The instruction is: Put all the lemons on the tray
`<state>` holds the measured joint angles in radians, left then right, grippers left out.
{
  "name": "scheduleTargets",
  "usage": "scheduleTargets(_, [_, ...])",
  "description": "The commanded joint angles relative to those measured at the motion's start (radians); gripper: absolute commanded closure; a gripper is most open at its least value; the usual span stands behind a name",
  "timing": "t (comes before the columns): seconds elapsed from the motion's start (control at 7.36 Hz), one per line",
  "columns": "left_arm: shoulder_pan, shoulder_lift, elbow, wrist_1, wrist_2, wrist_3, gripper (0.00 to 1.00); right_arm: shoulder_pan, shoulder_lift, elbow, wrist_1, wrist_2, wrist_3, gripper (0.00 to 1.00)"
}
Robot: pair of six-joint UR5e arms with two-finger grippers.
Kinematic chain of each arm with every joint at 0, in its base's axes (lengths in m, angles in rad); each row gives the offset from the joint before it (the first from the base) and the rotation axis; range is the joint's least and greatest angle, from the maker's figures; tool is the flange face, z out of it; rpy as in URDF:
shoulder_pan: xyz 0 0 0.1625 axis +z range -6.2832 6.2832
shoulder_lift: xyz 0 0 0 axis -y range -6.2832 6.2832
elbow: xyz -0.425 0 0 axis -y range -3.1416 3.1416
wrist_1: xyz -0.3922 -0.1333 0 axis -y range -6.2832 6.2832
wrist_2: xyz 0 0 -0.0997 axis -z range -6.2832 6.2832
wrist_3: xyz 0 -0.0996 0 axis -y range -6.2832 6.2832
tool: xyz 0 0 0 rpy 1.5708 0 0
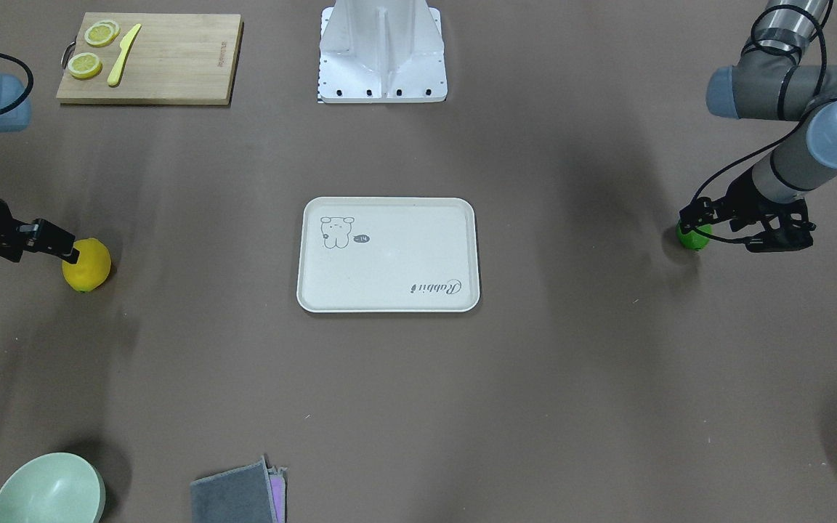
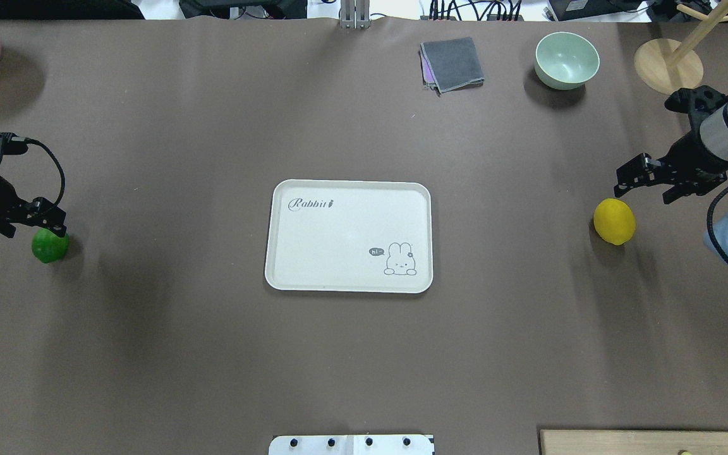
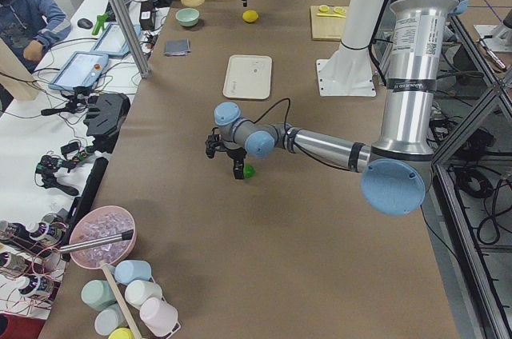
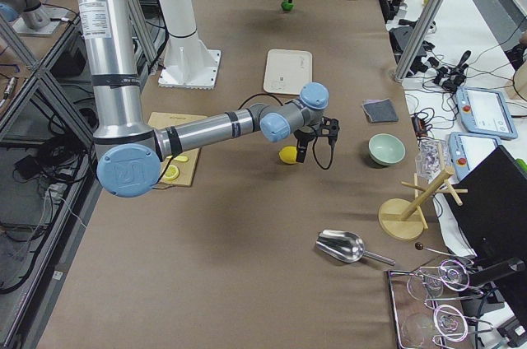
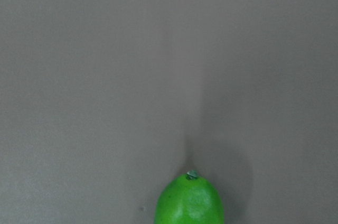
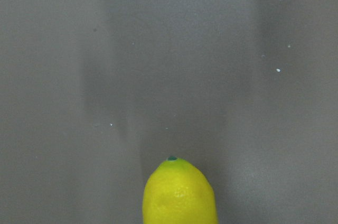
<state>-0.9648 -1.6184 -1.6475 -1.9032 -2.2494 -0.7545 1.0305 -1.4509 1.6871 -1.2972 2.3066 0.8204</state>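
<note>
Robotics laboratory: aluminium frame posts (image 3: 120, 15), teach pendants (image 4: 487, 112), seated operator (image 3: 28, 17) at a cable-strewn bench (image 3: 20, 135).

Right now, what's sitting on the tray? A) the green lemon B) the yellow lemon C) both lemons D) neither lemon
D: the tray carries only its printed rabbit drawing and lettering, while the yellow lemon and the green lemon both lie on the table, far out on opposite sides of it.
</note>
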Motion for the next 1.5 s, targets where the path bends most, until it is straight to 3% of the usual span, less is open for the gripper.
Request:
scheduleTargets(0.0, [0.014, 0.014, 0.021, -0.062, 0.014, -0.041, 0.03, -0.033, 0.001, -0.026, 0.002, -0.024, -0.001, 0.0])
scheduleTargets(0.14, [0.014, 0.014, 0.021, -0.062, 0.014, -0.046, 0.13, -0.046, 0.001, -0.032, 0.002, -0.027, -0.001, 0.0])
scheduleTargets(0.27, [0.014, 0.014, 0.017, -0.063, 0.013, -0.061, 0.39, -0.055, 0.001, -0.037, 0.002, -0.029, -0.001, 0.0])
scheduleTargets(0.54, [0.014, 0.014, 0.012, -0.079, 0.011, -0.068, 1.0, -0.073, 0.003, -0.043, 0.002, -0.032, -0.001, 0.0])
scheduleTargets(1.09, [0.005, 0.022, -0.064, -0.015, -0.036, -0.082, 1.0, -0.11, 0.004, -0.069, 0.022, -0.061, -0.001, 0.0])
scheduleTargets(1.22, [-0.006, 0.014, -0.099, 0.078, -0.056, -0.05, 1.0, -0.11, 0.004, -0.067, 0.022, -0.059, -0.003, 0.21])
scheduleTargets(1.36, [-0.008, 0.008, -0.124, 0.125, -0.056, -0.007, 1.0, -0.11, 0.004, -0.067, 0.024, -0.059, -0.004, 0.63])
